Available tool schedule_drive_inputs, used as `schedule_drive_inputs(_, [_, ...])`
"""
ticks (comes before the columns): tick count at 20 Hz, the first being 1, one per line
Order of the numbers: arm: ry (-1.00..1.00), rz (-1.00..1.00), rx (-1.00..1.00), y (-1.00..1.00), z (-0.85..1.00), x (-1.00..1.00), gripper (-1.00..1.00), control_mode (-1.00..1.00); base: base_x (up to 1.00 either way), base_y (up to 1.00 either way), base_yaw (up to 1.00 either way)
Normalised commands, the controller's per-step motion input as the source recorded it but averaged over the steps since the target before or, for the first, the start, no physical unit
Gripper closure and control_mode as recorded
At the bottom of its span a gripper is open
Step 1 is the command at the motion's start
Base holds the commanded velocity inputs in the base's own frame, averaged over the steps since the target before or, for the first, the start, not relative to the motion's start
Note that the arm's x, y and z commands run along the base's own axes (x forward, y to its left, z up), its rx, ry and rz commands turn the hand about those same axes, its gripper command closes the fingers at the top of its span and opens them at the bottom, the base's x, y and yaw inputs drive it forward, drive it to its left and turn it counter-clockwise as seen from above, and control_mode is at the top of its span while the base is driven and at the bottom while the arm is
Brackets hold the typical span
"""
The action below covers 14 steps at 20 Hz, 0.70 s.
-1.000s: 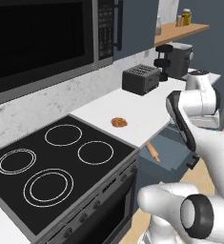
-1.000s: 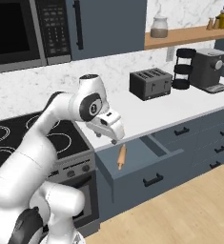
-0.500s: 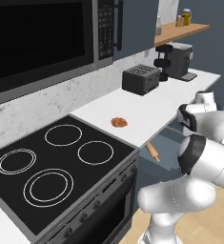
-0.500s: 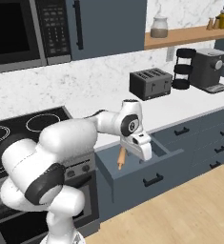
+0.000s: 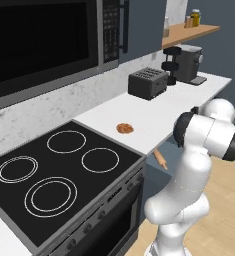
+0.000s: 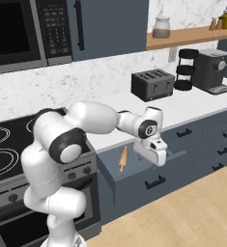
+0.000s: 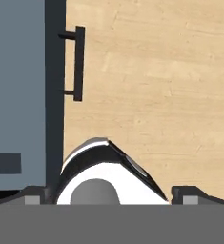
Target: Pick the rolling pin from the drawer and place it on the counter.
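Lying tilted in the open drawer (image 6: 134, 166), the pin (image 6: 123, 158) sits at 9 o'clock from the gripper (image 6: 158, 158), apart from it. Jaws spread wide, holding nothing, over the drawer's front. Counter (image 6: 182, 108) runs above.

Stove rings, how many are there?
4, all on the black stovetop: a big one nearest the front, one at far left, one at the back, one on the right. None look hidden.

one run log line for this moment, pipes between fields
gripper: open, over drawer | rolling pin: in open drawer, ungrasped | counter: cookie, toaster
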Motion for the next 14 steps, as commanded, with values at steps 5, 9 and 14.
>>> schedule_drive_inputs(5, [0.01, 0.01, 0.03, 0.15, -0.35, 0.00, -1.00, -1.00, 0.00, 0.00, 0.00])
schedule_drive_inputs(9, [0.01, 0.00, 0.09, 0.21, -0.40, 0.05, -1.00, -1.00, 0.00, 0.00, 0.00])
schedule_drive_inputs(14, [0.00, 0.00, 0.07, 0.14, -0.32, 0.17, -1.00, -1.00, 0.00, 0.00, 0.00])
